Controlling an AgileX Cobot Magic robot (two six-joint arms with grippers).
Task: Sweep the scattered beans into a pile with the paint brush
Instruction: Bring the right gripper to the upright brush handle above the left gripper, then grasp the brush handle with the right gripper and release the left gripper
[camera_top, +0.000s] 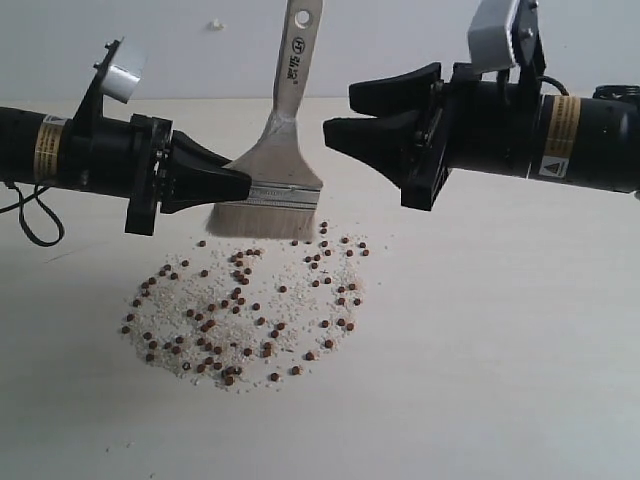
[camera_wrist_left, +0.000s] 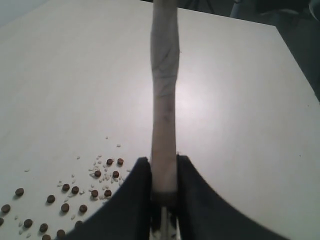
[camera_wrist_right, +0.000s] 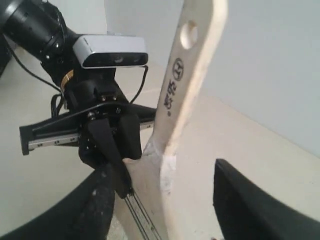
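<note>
Surface: pale tabletop (camera_top: 500, 380) below a plain light wall (camera_top: 400, 40), bare apart from the spill.
Spill: beans (camera_top: 240, 310) and whitish grains (camera_top: 290, 345) lie in a wide, loose patch at lower centre-left of the exterior view. No pile is formed yet.
Tool: paint brush (camera_top: 287, 120) stands nearly upright at upper centre, with its bristles (camera_top: 262, 220) pointing down but held well above the table.
Holding arm: left gripper (camera_top: 240, 185) comes in from the left of the frame and is clamped on the brush around the ferrule (camera_top: 285, 190) and the base of the handle (camera_wrist_left: 164, 100).
Other arm: right gripper (camera_top: 338, 112) has its jaws apart and holds nothing. The handle rises in front of its fingertips (camera_wrist_right: 102, 200), with a gap between.
Risk, collision: a stroke towards lower frame may knock the handle against those spread fingers and twist the brush in its narrow grip.
Risk, scatter: round beans would likely roll wide under a fast or hard stroke.
Risk, misses: bristles held too high would probably skip the fine grains.
</note>
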